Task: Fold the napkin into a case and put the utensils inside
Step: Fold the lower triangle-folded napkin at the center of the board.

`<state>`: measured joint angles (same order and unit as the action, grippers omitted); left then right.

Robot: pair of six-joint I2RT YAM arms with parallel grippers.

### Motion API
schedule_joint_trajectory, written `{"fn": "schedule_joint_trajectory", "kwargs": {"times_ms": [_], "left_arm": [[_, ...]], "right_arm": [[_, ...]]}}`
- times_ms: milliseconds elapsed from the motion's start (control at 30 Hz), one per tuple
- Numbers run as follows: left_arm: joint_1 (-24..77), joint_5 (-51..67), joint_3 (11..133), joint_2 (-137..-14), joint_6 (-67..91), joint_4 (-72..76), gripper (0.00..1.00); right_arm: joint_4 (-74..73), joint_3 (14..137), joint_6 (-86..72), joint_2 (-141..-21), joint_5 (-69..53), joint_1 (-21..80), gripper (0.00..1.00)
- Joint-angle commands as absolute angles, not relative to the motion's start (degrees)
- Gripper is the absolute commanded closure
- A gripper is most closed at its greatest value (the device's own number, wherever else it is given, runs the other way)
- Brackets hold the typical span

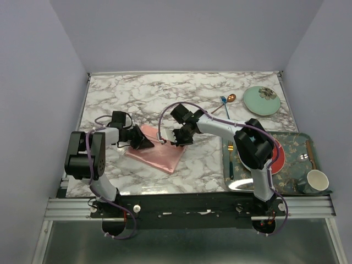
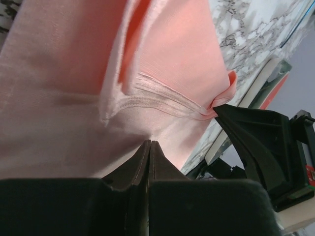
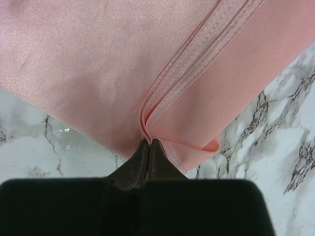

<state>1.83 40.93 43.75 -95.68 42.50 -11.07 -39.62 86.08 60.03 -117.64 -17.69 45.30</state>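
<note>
The salmon-pink napkin lies folded into a broad slanted sheet on the marble table. My left gripper is at its left end, jaws pressed together with their tips in the cloth. At the napkin's right end my right gripper is shut, pinching the stitched hem fold. In the left wrist view the right gripper holds a corner. The copper spoon and small blue fork lie far right on the table, apart from both grippers.
A pale green plate sits at the back right. A patterned tray at the right holds a red plate, a cup and a teal-handled fork.
</note>
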Motion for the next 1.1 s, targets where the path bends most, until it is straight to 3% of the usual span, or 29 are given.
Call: {"fn": "schedule_joint_trajectory", "kwargs": {"times_ms": [0,133,567,1067], "left_arm": [[2.3,36.7,44.6,-98.5,44.1,-12.1,0.95],[2.2,33.3,44.3,-100.1,44.5,-14.6,1.00],[2.2,30.6,43.3,-101.3,45.6,-14.8,1.00],[1.8,33.9,43.1,-95.9,43.5,-10.7,0.98]], "right_arm": [[-43.4,87.8,60.1,-116.9,-19.1,44.9,0.99],[-46.5,88.7,59.3,-115.2,-21.0,45.3,0.99],[-48.6,89.4,56.5,-114.2,-25.3,46.6,0.99],[-39.9,81.0,58.7,-119.0,-20.2,47.5,0.99]]}}
